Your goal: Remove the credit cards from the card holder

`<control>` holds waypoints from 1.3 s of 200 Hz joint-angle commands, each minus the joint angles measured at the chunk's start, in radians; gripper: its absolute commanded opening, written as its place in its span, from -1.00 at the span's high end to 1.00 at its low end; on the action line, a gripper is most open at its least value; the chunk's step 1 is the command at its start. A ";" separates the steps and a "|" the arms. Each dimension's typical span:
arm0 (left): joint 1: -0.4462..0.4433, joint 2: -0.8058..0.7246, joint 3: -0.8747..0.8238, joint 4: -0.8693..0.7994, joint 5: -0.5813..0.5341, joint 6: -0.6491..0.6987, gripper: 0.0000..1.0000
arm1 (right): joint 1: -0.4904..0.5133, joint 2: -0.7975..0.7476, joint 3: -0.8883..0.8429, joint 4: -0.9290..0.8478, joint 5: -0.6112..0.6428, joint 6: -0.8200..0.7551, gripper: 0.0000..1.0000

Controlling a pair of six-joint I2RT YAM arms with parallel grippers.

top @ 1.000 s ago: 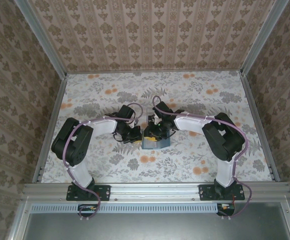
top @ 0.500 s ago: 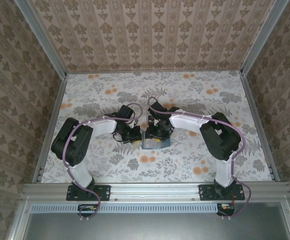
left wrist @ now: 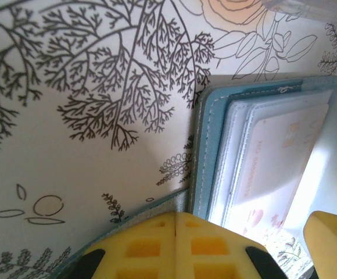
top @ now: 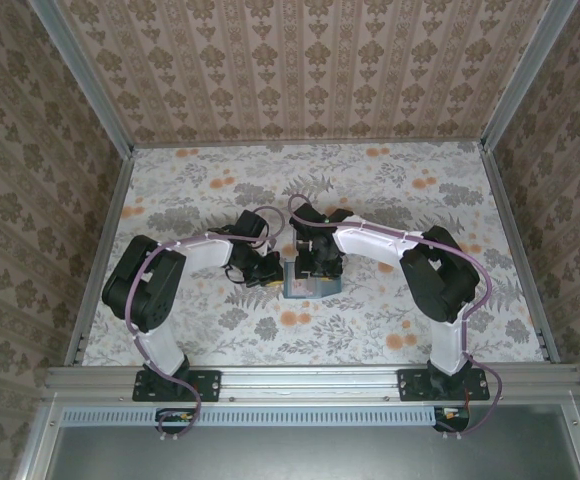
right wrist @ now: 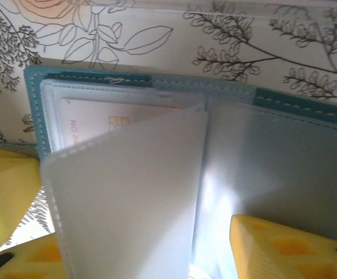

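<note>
Teal card holder open flat at mid-surface, between the two wrists. In its left half, under a clear pocket, a pale credit card with a gold chip. Small print along the card's long edge, starting "NO", the rest too blurred to read. A clear sleeve leaf standing up from the spine and hiding most of that card.

Wide-set right pincer, one yellow finger on each side of the leaf, not clamped on it. Closed left pincer, pads together at the holder's outer corner. Impossible to tell whether any teal cover is caught between them. Holder's near edge cut off in both wrist views.

Floral surface open all round the holder, patterned walls well apart.
</note>
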 commanded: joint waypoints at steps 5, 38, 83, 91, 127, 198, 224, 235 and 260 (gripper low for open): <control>0.003 0.012 -0.020 -0.026 -0.021 0.020 0.93 | 0.004 0.008 0.019 -0.071 0.061 -0.020 -0.11; 0.003 0.010 -0.014 -0.033 -0.022 0.021 0.93 | 0.005 -0.011 0.015 -0.086 0.091 -0.024 -0.03; 0.003 0.002 -0.003 -0.048 -0.025 0.023 0.93 | 0.004 -0.027 0.020 -0.142 0.172 -0.048 -0.01; 0.003 -0.001 0.000 -0.052 -0.027 0.024 0.93 | 0.005 -0.028 0.020 -0.151 0.188 -0.052 -0.02; 0.003 -0.014 0.014 -0.070 -0.031 0.026 0.93 | 0.003 -0.029 0.013 -0.190 0.256 -0.066 -0.04; -0.015 -0.036 0.061 -0.102 -0.035 0.015 0.93 | -0.001 -0.079 0.002 -0.192 0.278 -0.081 0.05; -0.025 -0.046 0.078 -0.099 -0.034 0.002 0.93 | -0.003 -0.115 -0.014 -0.151 0.228 -0.074 0.19; -0.029 -0.048 0.084 -0.096 -0.032 -0.001 0.93 | -0.004 -0.127 -0.016 -0.141 0.216 -0.072 0.22; -0.036 -0.047 0.098 -0.076 -0.019 -0.016 0.94 | -0.006 -0.152 -0.016 -0.114 0.177 -0.066 0.26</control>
